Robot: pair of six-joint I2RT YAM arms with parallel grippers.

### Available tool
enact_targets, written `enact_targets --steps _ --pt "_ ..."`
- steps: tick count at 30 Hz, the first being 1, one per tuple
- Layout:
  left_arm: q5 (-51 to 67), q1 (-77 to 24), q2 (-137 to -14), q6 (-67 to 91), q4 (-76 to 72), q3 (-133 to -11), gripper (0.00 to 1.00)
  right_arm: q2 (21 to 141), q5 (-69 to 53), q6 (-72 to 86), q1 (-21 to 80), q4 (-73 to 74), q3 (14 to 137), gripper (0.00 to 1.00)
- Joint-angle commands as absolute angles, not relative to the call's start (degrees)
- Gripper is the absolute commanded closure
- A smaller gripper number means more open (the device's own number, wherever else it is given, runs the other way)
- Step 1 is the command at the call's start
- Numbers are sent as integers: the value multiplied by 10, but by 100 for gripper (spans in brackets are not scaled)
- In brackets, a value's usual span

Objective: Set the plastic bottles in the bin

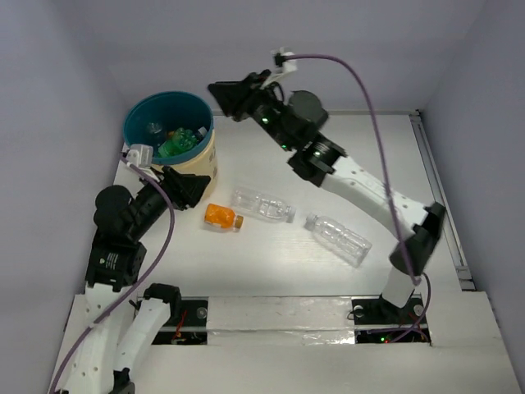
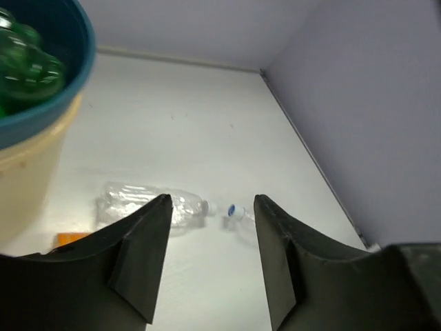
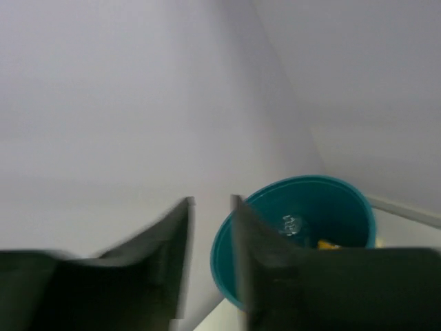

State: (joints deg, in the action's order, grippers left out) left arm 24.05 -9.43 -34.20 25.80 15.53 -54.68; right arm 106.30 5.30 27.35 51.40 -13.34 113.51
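Note:
The bin point(image 1: 146, 107), teal inside with a cream wall, stands at the back left and holds a green bottle point(image 1: 175, 142) and clear ones. On the table lie an orange bottle point(image 1: 221, 216), a clear bottle point(image 1: 262, 205) and a second clear bottle point(image 1: 339, 239) with a blue cap. My left gripper point(image 1: 197, 189) is open and empty beside the bin, just left of the orange bottle. In the left wrist view the clear bottle point(image 2: 148, 203) and the blue cap point(image 2: 231, 209) lie beyond the open left gripper point(image 2: 212, 207). My right gripper point(image 1: 220, 92) hangs raised by the bin's right rim, narrowly open and empty.
Lilac walls close in the table at the back and both sides. A metal rail point(image 1: 439, 193) runs along the right edge. In the right wrist view the bin point(image 3: 231, 234) is below, with a clear bottle point(image 3: 292, 225) and something yellow point(image 3: 327, 244) inside.

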Motion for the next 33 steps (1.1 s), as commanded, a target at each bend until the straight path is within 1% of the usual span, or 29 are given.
enact_targets --steps 1,2,3,4,5,6,7,8,9,11,12,13,17,19,20,21,22,23,24,25,26,27,28,29,30,31,33 --pt "275 -132 -368 290 84 -527 53 953 101 217 491 -171 1000 73" --pt "259 -157 -376 294 77 -522 56 897 110 211 490 -166 966 78" --pt "236 -189 -391 298 71 -516 58 870 116 205 483 -163 935 80" --pt "167 -226 -401 301 62 -513 59 845 119 200 471 -158 905 82" --pt "126 -306 -412 301 62 -514 59 821 116 200 465 -150 857 83" --pt "93 -342 -439 301 61 -519 63 779 114 200 459 -129 835 84" --pt "37 -373 -453 301 60 -520 65 760 113 198 454 -117 817 86" --pt "14 -399 -470 296 59 -523 70 741 114 196 454 -103 798 86" --pt "-1 -436 -502 295 60 -526 78 704 115 193 448 -83 761 87" --pt "-46 -460 -529 301 48 -522 87 666 126 193 448 -69 721 88" --pt "-54 -476 -554 305 40 -512 88 649 128 193 448 -62 681 88" --pt "-71 -483 -568 308 26 -509 89 613 129 192 448 -57 662 88" --pt "-123 -505 -626 325 4 -494 89 537 157 199 448 -12 591 88" --pt "-160 -505 -655 341 -15 -489 75 513 163 209 448 19 555 87" --pt "-178 -505 -663 346 -15 -488 55 489 164 212 448 27 544 86" --pt "-196 -505 -677 352 -16 -483 42 478 163 214 448 40 534 85" --pt "-222 -499 -685 365 -16 -481 32 469 163 221 448 45 525 82" --pt "-227 -499 -691 371 -17 -480 19 453 159 221 443 52 507 79" --pt "-227 -489 -705 375 -18 -479 15 446 156 223 443 57 500 76" --pt "-222 -483 -713 384 -16 -481 12 441 154 225 443 62 494 68" --pt "-221 -478 -719 387 -15 -483 8 436 148 227 443 67 484 64" --pt "-221 -470 -731 388 -14 -486 6 427 142 227 443 74 478 58" --pt "-221 -470 -736 389 -13 -488 4 423 137 228 443 76 475 50" --pt "-220 -462 -743 391 -11 -490 1 419 127 229 443 77 470 46" --pt "-219 -454 -755 391 -9 -497 1 412 122 229 443 81 464 42" --pt "-212 -454 -761 391 -5 -500 1 410 118 229 443 82 461 34" --pt "-209 -446 -782 391 -1 -512 1 409 103 228 443 87 459 28"
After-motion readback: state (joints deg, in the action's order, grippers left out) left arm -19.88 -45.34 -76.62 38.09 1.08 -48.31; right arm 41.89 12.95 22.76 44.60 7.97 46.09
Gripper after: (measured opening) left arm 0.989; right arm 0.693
